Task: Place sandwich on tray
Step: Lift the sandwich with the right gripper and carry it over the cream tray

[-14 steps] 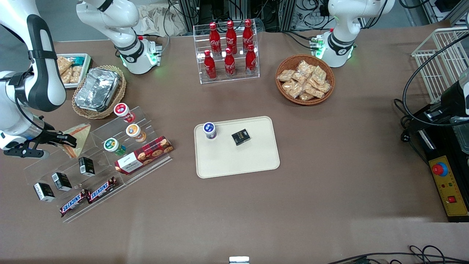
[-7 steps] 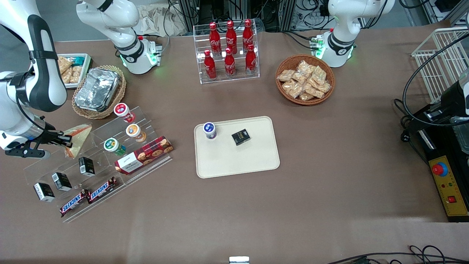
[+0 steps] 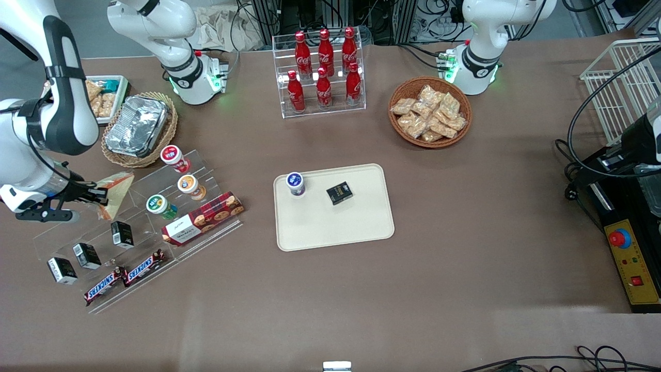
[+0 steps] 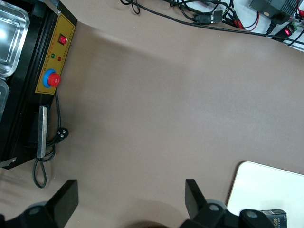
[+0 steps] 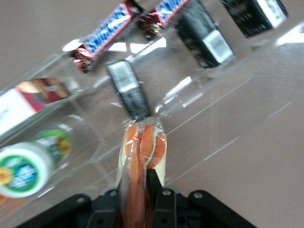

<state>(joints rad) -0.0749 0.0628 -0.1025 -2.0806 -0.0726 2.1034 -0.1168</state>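
My right gripper [image 3: 98, 196] is shut on the sandwich [image 3: 116, 188], a clear-wrapped wedge with pale bread faces. It holds the wedge just above the upper step of the clear display rack [image 3: 139, 227] at the working arm's end of the table. In the right wrist view the orange, green and red filling edge of the sandwich [image 5: 142, 149] sticks out between the black fingers [image 5: 153, 184]. The cream tray [image 3: 335, 227] lies flat at the table's middle, well apart from the gripper. It holds a small blue-lidded cup [image 3: 295, 183] and a black box [image 3: 339, 192].
The rack carries lidded cups [image 3: 188, 185], black boxes [image 3: 122, 233], a cookie box [image 3: 203, 217] and Snickers bars [image 3: 124, 276]. A foil container [image 3: 137, 125] in a wicker basket, a cola bottle rack [image 3: 323, 72] and a basket of snack packets [image 3: 429, 113] stand farther from the front camera.
My gripper has risen a little with the sandwich in it and shifted slightly toward the tray. Nothing else has moved.
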